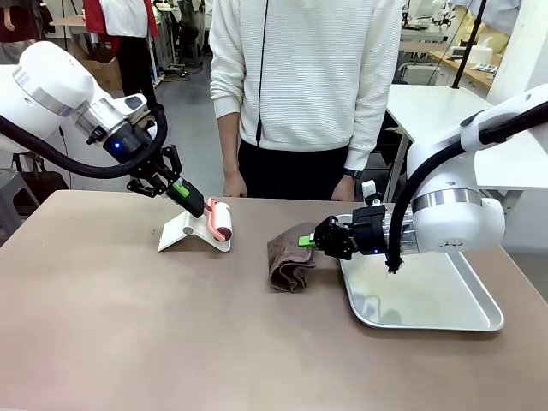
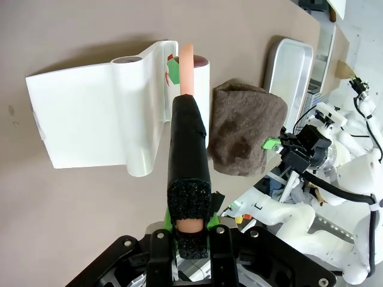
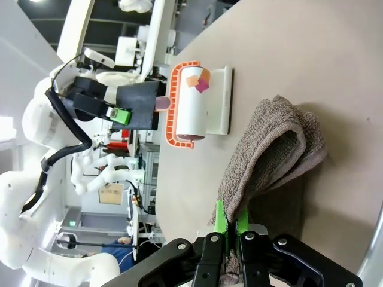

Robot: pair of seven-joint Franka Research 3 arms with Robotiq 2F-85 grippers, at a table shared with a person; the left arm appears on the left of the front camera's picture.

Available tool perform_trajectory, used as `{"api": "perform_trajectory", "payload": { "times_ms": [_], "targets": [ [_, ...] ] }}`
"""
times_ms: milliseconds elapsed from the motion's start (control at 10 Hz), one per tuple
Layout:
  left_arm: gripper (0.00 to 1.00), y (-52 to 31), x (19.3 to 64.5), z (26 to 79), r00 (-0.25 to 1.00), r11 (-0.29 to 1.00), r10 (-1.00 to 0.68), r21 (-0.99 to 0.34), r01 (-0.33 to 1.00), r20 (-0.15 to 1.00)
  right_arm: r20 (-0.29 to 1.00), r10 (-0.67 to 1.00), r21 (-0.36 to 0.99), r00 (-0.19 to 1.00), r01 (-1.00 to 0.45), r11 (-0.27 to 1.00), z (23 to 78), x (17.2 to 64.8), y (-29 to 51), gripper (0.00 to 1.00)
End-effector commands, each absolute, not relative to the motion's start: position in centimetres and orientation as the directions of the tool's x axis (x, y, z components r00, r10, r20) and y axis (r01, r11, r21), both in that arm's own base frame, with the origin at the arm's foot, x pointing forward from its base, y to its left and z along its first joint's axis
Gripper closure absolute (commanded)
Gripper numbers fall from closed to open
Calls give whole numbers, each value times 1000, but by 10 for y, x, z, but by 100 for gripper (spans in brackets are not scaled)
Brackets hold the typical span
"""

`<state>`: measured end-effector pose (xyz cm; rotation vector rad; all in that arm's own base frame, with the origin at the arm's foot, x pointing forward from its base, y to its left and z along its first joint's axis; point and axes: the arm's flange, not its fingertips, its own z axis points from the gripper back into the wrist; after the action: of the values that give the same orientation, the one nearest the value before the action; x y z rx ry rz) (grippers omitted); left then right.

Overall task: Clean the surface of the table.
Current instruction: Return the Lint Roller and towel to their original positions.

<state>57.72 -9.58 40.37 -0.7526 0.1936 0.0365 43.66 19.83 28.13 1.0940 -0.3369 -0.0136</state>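
Left gripper (image 1: 183, 193): jaws clamped on the black foam-wrapped handle (image 2: 189, 149) of a lint roller (image 1: 221, 221). Handle is pinkish past the foam, running to the roller's orange frame. Roller is white, sitting in or right at its white plastic stand (image 1: 190, 233); can't tell if it's lifted clear. Arm comes in from the robot's left, gripper angled down toward the stand.

Right gripper (image 1: 305, 242): jaws clamped on one edge of a folded brown towel (image 1: 290, 258). In the right wrist view the green pads (image 3: 219, 216) pinch the towel's fold tight. Towel lies bunched on the table, between the stand and a shiny metal tray (image 1: 467, 319). Gripper is held low and roughly horizontal, its arm over the tray.

Table (image 1: 111, 342): big, matte brownish-taupe top, smooth and plain, filling the near part of the front view. A few small dark specks near the stand in the left wrist view.

Person (image 1: 304, 86) in a white sweater stands at the far edge, hands down at the table rim.
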Motion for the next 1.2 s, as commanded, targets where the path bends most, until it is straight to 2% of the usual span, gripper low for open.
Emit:
{"api": "perform_trajectory", "payload": {
  "times_ms": [0, 800, 900, 1000, 1100],
  "targets": [
    [80, -99, 584, 406, 982, 738, -42, -668, -95, -185, 279, -164, 873, 946, -178, 454, 283, 438, 199, 94],
    [80, -102, 587, 395, 979, 760, -36, -642, -105, -202, 246, -152, 899, 957, -166, 406, 277, 436, 196, 94],
    [24, -102, 587, 396, 978, 761, -36, -640, -105, -203, 239, -150, 902, 959, -161, 401, 276, 436, 196, 91],
    [23, -102, 586, 395, 978, 763, -39, -638, -105, -207, 227, -146, 902, 963, -152, 404, 275, 436, 196, 39],
    [0, -102, 586, 396, 978, 763, -37, -638, -106, -206, 228, -143, 900, 963, -152, 407, 276, 436, 196, 34]
  ]
}}
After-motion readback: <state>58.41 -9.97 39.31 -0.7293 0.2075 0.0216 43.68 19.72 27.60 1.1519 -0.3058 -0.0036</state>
